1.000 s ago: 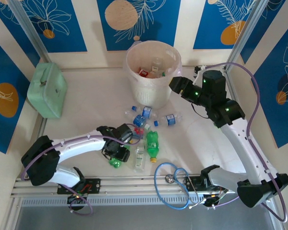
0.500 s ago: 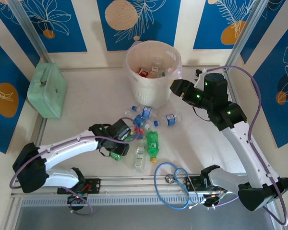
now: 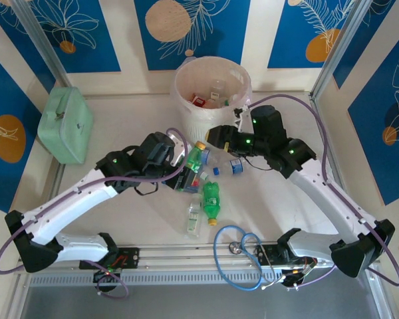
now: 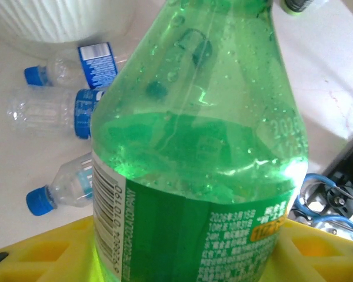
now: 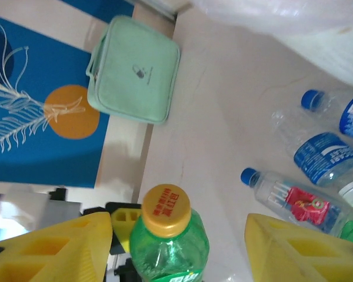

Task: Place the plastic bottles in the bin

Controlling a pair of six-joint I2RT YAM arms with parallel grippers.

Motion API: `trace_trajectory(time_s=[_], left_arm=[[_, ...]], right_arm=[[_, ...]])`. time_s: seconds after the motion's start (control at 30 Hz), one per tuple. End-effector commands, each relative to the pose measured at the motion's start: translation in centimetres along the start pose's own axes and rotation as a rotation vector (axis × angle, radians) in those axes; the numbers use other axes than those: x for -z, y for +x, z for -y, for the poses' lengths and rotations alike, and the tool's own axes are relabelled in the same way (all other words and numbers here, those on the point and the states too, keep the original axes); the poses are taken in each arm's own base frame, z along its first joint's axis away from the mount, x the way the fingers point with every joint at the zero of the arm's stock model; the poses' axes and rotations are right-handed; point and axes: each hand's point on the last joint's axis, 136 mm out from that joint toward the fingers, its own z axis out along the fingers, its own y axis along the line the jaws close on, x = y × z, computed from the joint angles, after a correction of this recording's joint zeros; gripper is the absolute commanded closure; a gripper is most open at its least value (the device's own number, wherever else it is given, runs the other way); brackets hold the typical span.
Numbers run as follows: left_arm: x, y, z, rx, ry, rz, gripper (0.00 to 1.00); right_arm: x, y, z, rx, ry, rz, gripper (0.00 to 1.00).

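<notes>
The left gripper [image 3: 186, 171] has its jaws closed on the green bottle [image 4: 194, 147], clamping the labelled lower body between the yellow fingers [image 4: 44, 254]. The bottle is off the worktop [image 3: 120, 129]. Its long axis is steeply tilted, with the orange cap [image 5: 165, 210] uppermost and leaning toward the bin [image 3: 198, 125]. The bin stands just beyond the held bottle, on the far side and slightly to the right. The carry is therefore judged to be a short lift up and away from the arm bases until the bottle clears the rim [image 3: 177, 85], then release over the opening. The right gripper [image 5: 176, 226] is nearer the bin than the left one and hangs between the bottle and the bin wall. Its jaws are about half open and empty; in the right wrist view the cap lies between its two fingers but apart from both. This is no obstruction: the right arm is coming in to grip the held bottle by its cap. Open room exists on the left, where bare worktop separates the bin from the mint-green case [image 3: 66, 126]. The remaining bottles [image 3: 233, 165] lie flat on the worktop near the held one, with a second green bottle [image 3: 211, 201] nearer the arm bases
</notes>
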Motion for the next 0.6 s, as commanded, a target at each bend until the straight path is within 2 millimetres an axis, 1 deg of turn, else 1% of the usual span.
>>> trace_trajectory(time_s=[0.0, 0.1, 0.23, 0.47, 0.57], left_arm=[[0.5, -0.4, 1.6, -0.039, 0.081, -0.001, 0.41], [0.4, -0.1, 2.0, -0.033, 0.101, -0.009, 0.41], [0.4, -0.3, 1.9, -0.025, 0.099, 0.000, 0.41], [-0.2, -0.1, 1.5, 0.003, 0.084, -0.003, 0.41], [-0.5, -0.1, 1.3, 0.004, 0.069, -0.001, 0.41]], right_arm=[[-0.7, 0.4, -0.5, 0.008, -0.021, -0.029, 0.37], [-1.4, 0.5, -0.9, 0.016, -0.031, -0.051, 0.37], [-2.4, 1.1, -1.0, 0.036, -0.009, -0.080, 0.38], [-2.5, 1.7, -1.3, 0.060, 0.011, -0.086, 0.41], [-2.5, 2.1, -1.4, 0.070, 0.017, -0.088, 0.45]])
